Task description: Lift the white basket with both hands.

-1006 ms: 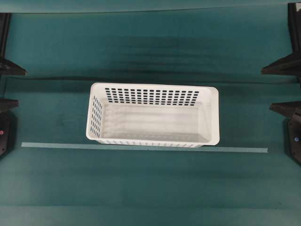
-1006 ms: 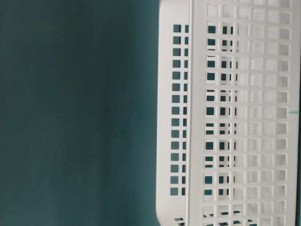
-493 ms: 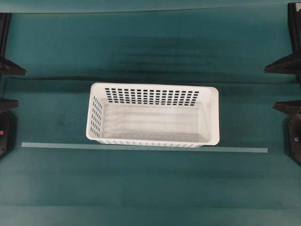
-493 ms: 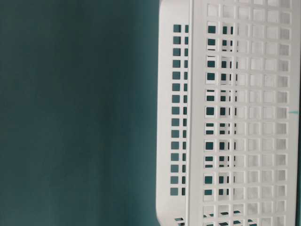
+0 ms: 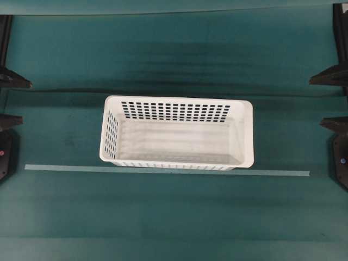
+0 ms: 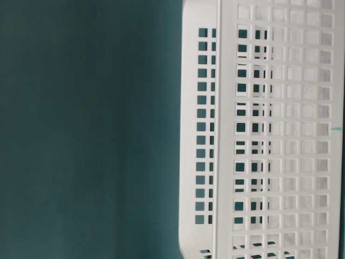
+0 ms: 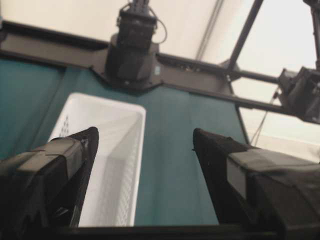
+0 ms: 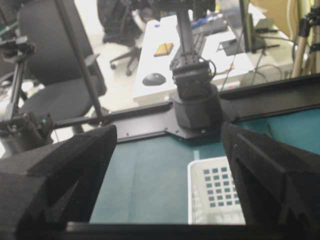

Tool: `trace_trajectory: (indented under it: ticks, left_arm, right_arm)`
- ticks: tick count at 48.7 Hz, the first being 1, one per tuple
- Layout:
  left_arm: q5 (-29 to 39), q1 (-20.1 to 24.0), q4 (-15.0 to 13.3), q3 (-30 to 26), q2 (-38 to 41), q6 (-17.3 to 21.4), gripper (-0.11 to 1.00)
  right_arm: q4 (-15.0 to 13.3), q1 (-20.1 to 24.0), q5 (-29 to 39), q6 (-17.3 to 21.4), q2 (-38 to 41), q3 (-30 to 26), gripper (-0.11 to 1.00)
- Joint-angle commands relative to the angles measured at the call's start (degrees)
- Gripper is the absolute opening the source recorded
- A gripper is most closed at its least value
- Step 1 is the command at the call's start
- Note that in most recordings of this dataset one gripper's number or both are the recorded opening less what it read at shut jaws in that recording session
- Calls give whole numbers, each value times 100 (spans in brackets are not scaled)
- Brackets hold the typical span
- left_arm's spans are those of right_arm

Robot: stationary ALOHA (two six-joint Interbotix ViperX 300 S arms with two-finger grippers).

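Observation:
The white basket (image 5: 176, 133) stands upright on the green table, its long sides running left to right. It fills the right half of the table-level view (image 6: 269, 135). My left gripper (image 5: 19, 101) is open and empty at the left edge, well apart from the basket. In the left wrist view its jaws (image 7: 145, 135) stand wide apart, with the basket (image 7: 115, 130) ahead and to the left. My right gripper (image 5: 318, 102) is open and empty at the right edge, also apart from the basket. The right wrist view shows this gripper (image 8: 169, 132) open, with the basket's corner (image 8: 215, 190) low at the right.
A pale green tape line (image 5: 163, 170) runs across the table just in front of the basket. The opposite arm's base shows in the left wrist view (image 7: 132, 45) and in the right wrist view (image 8: 195, 95). A chair (image 8: 55, 50) and a desk stand beyond the table.
My right gripper's fingers have drawn back a little toward the right edge. The left gripper and the basket have not visibly moved.

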Motion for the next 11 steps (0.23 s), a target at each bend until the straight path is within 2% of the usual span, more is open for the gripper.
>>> trace_trajectory:
  ticks: [1,11]
  left_arm:
    - [-53,-9,18,-62,88,-18,82]
    - [-53,-26,18,-35,114,-26,82]
  right_arm:
    - [-9,9,-53,9,9,0,90]
    - [-9,-97,-18,9,-308,220,90]
